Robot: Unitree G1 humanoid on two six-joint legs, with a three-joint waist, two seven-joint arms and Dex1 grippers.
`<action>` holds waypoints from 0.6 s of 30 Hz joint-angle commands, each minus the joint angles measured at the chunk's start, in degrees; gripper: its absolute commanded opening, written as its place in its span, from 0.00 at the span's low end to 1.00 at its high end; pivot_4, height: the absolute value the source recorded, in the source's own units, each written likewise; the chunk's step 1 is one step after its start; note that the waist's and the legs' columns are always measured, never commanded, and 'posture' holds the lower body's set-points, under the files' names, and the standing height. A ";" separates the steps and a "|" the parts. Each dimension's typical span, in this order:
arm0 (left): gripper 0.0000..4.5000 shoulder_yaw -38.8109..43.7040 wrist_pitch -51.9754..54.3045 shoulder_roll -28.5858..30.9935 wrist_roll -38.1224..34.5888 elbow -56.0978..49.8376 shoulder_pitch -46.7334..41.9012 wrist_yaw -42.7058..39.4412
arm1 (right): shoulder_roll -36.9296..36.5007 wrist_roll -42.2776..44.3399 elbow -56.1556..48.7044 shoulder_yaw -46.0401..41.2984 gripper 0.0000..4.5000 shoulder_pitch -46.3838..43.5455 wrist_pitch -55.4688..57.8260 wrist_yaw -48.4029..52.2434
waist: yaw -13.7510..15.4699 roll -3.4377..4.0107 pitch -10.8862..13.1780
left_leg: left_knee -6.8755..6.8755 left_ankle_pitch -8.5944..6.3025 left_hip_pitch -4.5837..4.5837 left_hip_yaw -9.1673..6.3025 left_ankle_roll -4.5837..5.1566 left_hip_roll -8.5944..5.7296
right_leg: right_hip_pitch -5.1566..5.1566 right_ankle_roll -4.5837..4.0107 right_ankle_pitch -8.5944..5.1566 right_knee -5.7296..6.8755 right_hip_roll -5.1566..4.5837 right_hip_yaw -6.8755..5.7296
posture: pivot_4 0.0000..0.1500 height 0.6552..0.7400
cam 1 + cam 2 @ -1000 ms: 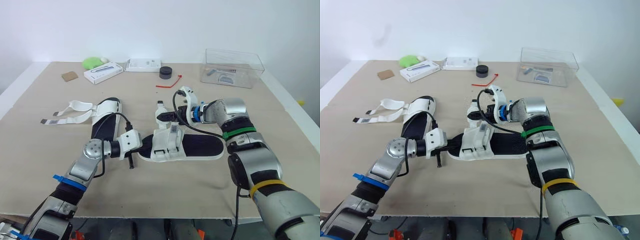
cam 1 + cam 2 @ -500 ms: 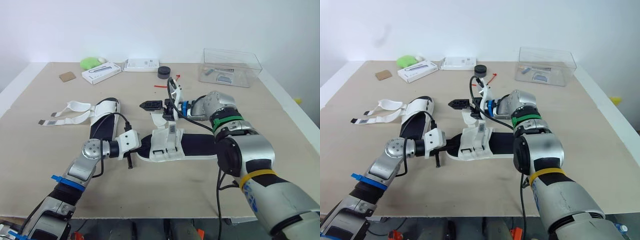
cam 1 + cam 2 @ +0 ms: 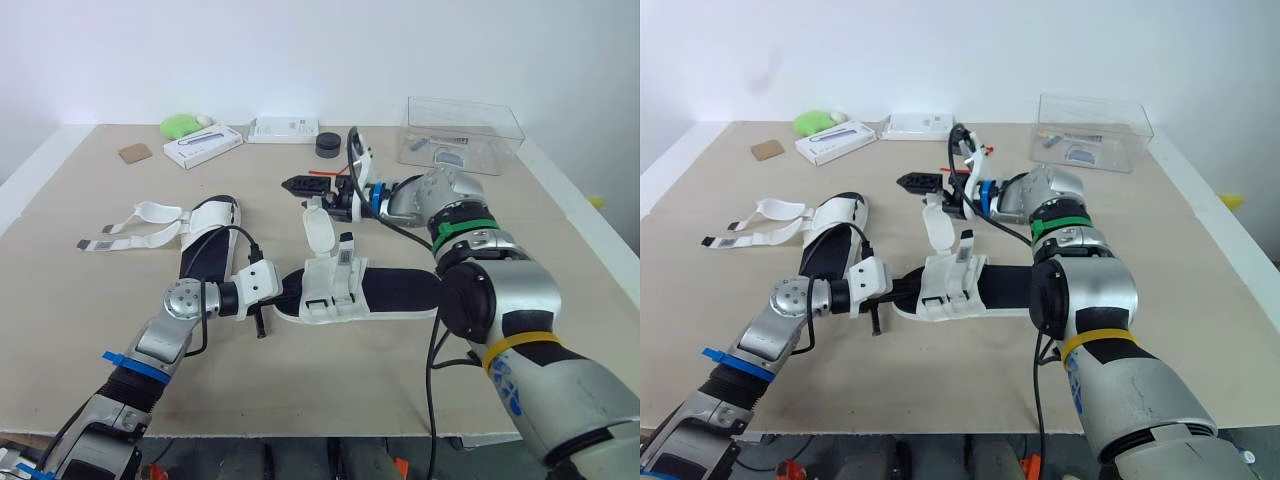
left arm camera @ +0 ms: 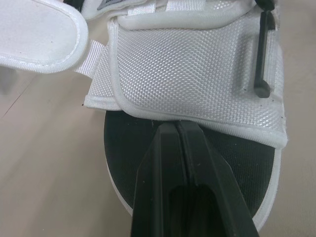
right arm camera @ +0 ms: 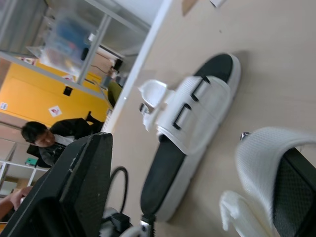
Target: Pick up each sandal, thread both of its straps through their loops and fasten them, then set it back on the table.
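We see the left gripper (image 4: 177,126) with jaws closed, tips on the black footbed of the near sandal (image 3: 400,291), which lies mid-desk (image 3: 70,300). The right gripper (image 3: 303,184) hovers beyond it, jaws wide open, with a white strap (image 3: 318,228) standing up beside them.

Sandal (image 3: 400,292) mid-table, second sandal (image 3: 203,250) to its left — box (image 3: 462,135) behind, right
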 commanded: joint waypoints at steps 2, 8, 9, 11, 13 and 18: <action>0.00 -1.58 1.63 -0.19 2.51 2.92 0.51 0.22 | -0.57 1.30 -2.54 -1.42 0.73 -1.46 0.25 0.60 | 0.01 0.00 0.00 | 0.00 0.00 0.00 0.00 0.00 0.00 | 0.00 0.00 0.00 0.00 0.00 0.00 | 1.00 1.00; 0.00 -1.65 1.60 -0.21 2.45 2.55 0.88 -0.03 | -0.52 0.97 -3.88 -0.47 0.11 -0.95 0.10 1.94 | 0.01 0.00 0.00 | 0.00 0.00 -0.02 0.01 0.00 -0.02 | 0.00 0.02 0.00 0.00 -0.03 0.00 | 1.00 1.00; 0.00 -1.67 1.56 -0.22 2.45 2.56 0.91 -0.05 | -0.51 0.66 -4.34 0.11 0.01 -0.78 -0.17 2.55 | 0.01 0.00 0.00 | 0.00 0.00 -0.02 0.01 0.00 -0.02 | 0.00 0.02 0.00 -0.01 -0.03 0.00 | 1.00 1.00; 0.00 -1.73 1.61 -0.30 2.42 2.50 0.94 -0.11 | -0.60 -0.98 -6.68 2.95 0.01 0.10 -2.16 5.06 | 0.01 0.00 0.00 | 0.00 0.00 -0.02 0.00 0.00 -0.02 | 0.00 0.02 0.00 -0.01 -0.03 0.00 | 1.00 1.00; 0.00 -1.81 1.61 -0.42 2.46 2.52 0.97 -0.06 | -0.87 -2.88 -11.28 7.08 0.01 2.02 -4.96 8.85 | 0.01 0.00 0.00 | 0.00 0.00 -0.03 0.00 0.00 -0.02 | 0.00 0.03 0.00 -0.01 -0.02 0.00 | 1.00 1.00; 0.00 -1.68 1.64 -0.51 2.45 2.36 1.19 -0.02 | -3.16 -7.90 -34.18 19.46 0.01 14.31 -19.57 18.47 | 0.07 0.00 0.00 | 0.00 0.00 -0.07 -0.15 0.00 -0.13 | 0.02 0.36 -0.19 -0.01 -0.12 -0.09 | 1.00 1.00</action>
